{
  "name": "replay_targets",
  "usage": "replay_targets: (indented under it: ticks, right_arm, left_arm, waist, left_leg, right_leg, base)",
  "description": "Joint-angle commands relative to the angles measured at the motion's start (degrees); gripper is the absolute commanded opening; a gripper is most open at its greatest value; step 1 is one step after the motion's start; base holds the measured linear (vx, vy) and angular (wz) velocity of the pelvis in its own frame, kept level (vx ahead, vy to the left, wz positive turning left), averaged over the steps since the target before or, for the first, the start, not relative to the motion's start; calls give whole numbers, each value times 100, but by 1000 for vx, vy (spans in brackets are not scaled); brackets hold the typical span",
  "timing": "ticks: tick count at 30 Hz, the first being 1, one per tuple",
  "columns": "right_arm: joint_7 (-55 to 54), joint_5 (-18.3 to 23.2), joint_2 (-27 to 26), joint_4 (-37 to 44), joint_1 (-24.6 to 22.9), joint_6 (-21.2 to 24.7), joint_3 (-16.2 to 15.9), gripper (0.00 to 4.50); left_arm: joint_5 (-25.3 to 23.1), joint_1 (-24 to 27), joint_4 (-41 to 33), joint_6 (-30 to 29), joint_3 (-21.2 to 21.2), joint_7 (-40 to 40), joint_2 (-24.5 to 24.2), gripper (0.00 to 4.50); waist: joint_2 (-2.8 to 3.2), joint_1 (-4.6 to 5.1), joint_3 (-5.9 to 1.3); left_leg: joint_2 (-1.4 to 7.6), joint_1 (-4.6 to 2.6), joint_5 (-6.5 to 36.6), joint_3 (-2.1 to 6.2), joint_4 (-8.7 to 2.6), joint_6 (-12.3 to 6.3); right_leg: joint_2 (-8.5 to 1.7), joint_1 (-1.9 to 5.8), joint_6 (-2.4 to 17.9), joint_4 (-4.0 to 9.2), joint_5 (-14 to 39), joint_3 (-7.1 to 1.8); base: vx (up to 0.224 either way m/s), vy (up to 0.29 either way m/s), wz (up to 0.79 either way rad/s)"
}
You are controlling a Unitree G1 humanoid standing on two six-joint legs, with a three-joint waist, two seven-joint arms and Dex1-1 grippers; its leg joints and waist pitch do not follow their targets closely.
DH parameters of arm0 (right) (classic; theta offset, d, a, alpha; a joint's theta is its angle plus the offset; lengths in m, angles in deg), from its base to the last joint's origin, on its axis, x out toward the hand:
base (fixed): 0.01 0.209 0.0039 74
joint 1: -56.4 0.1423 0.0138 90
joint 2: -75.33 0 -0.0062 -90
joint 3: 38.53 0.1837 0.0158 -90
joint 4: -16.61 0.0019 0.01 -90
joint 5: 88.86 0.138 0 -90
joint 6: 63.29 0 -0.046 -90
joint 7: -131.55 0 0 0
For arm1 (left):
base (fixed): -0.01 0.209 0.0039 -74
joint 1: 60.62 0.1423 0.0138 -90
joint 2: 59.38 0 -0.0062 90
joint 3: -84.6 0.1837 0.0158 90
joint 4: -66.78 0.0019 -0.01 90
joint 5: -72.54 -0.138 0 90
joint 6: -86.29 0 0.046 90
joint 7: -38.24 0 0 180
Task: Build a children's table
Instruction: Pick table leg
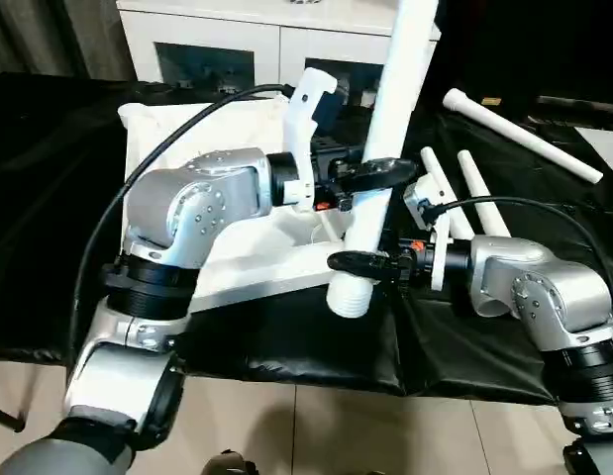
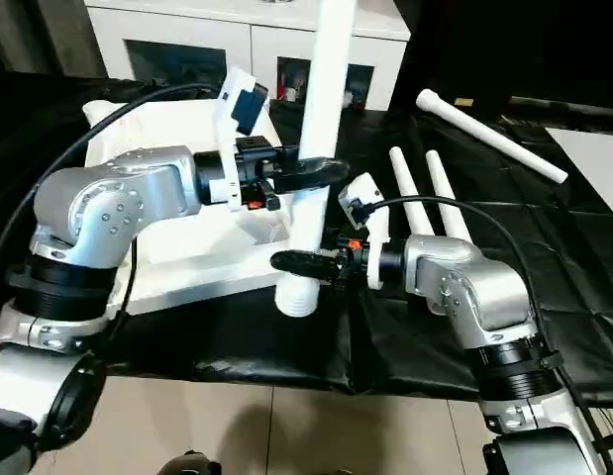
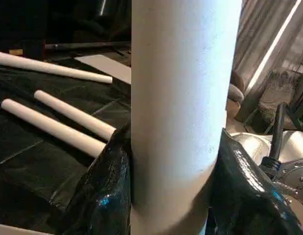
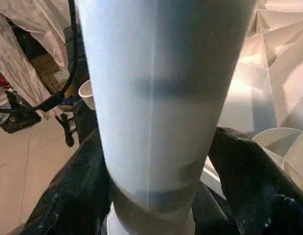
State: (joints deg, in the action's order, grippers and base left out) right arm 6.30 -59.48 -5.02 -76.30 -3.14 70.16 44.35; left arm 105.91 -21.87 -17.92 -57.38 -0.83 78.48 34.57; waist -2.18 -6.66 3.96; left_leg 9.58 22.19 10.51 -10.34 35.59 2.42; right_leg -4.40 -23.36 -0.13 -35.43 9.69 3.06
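Two hands are around one white table leg (image 1: 383,148), which stands nearly upright and leans slightly toward the robot's right as it rises past the upper edge of both eye views. The left hand (image 1: 377,174) is closed around the leg partway up, its black fingers (image 3: 104,191) pressed against either side of the round shaft in the left wrist view. The right hand (image 1: 357,263) is placed but not yet closed around the same leg lower down, just above the ribbed, threaded end (image 1: 352,297) that hangs over the near edge of the white tabletop (image 1: 256,257). In the right wrist view its dark fingers (image 4: 73,196) flank the leg on both sides. The tabletop lies flat on the bench (image 1: 49,218), which is covered with black cloth, with the ribs of its underside and a round leg socket (image 4: 277,139) visible behind the held leg. Two more white legs (image 1: 464,193) lie side by side on the black cloth near the right forearm, close together and roughly parallel, pointing away from the robot. A fourth white leg (image 1: 524,137) lies farther back toward the robot's right, set at an angle, well apart from the pair. Behind the bench stands a white cabinet (image 1: 237,40) with glass-fronted doors. Tiled floor (image 1: 316,435) shows below the bench's near edge.
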Motion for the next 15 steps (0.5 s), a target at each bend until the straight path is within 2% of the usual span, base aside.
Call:
replay_targets:
  ticks: [1,4,6,8,10,15]
  right_arm:
    - [65,77,96,145,-46,46,119,286]
    - [87,110,99,171,-74,86,104,267]
    - [87,119,93,163,-72,97,106,236]
    - [91,122,92,156,-68,99,107,233]
    - [98,123,90,143,-61,96,106,202]
    - [50,109,63,111,-50,78,142,187]
  left_arm:
    - [-62,-15,10,64,28,50,2,180]
    - [-58,-28,33,86,23,40,11,180]
    - [-50,-38,49,96,19,39,14,180]
    - [-50,-43,58,100,17,41,16,180]
    - [-47,-48,61,99,4,37,24,180]
    - [-55,-42,60,107,-9,25,27,180]
  waist:
    - [-29,-18,-467]
    - [-37,-21,-467]
    - [-38,-21,-465]
    - [-38,-18,-465]
    - [-34,-18,-464]
    - [-42,-21,-467]
  left_leg:
    - [320,-113,634,110,-422,-62]
    - [324,-111,601,112,-421,-78]
    - [323,-113,600,110,-420,-82]
    - [325,-114,623,112,-421,-80]
    - [326,-118,646,111,-422,-63]
    - [324,-110,608,113,-420,-70]
  right_leg:
    - [-421,331,1400,327,831,-241]
    - [-421,331,1406,323,790,-241]
    - [-421,327,1418,326,793,-241]
    - [-422,327,1416,328,837,-240]
    - [-424,325,1403,334,882,-241]
    - [-424,328,1395,327,863,-240]
  base:
    - [0,0,0]
    - [0,0,0]
    - [0,0,0]
    - [0,0,0]
    - [0,0,0]
    - [0,0,0]
